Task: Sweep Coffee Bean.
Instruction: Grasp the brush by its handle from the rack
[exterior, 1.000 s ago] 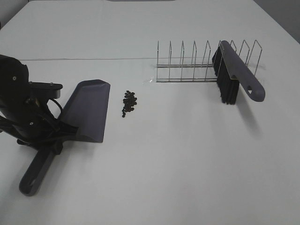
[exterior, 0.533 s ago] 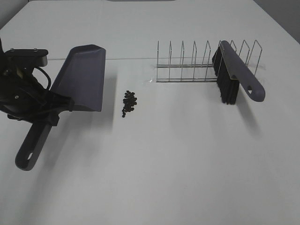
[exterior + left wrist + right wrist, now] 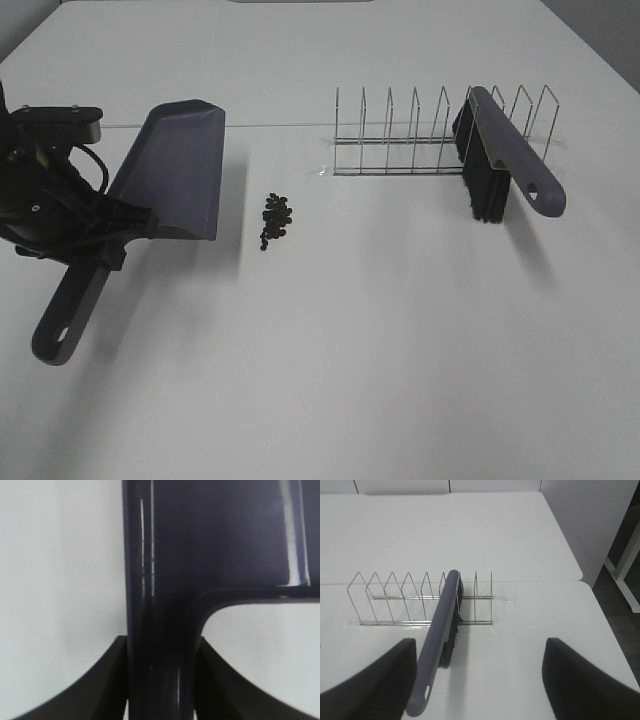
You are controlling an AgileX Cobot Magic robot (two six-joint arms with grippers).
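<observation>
The coffee bean (image 3: 275,220) cluster lies on the white table, left of centre. My left gripper (image 3: 105,235) is shut on the handle of a dark purple dustpan (image 3: 175,175), whose pan sits just left of the beans with its lip apart from them. In the left wrist view the dustpan handle (image 3: 160,605) runs between my fingers (image 3: 107,680). A purple brush (image 3: 505,160) with black bristles leans in the wire rack (image 3: 400,130) at the back right. In its own wrist view my right gripper (image 3: 480,680) hangs open above the brush (image 3: 440,640), touching nothing.
The wire rack (image 3: 405,600) has several empty slots left of the brush. The table's right edge (image 3: 600,615) drops off to the floor beside the rack. A seam (image 3: 280,124) crosses the table behind the dustpan.
The left arm lifted the dustpan almost straight up off the table. It has barely moved over the last half second. Beans and brush stayed put.
</observation>
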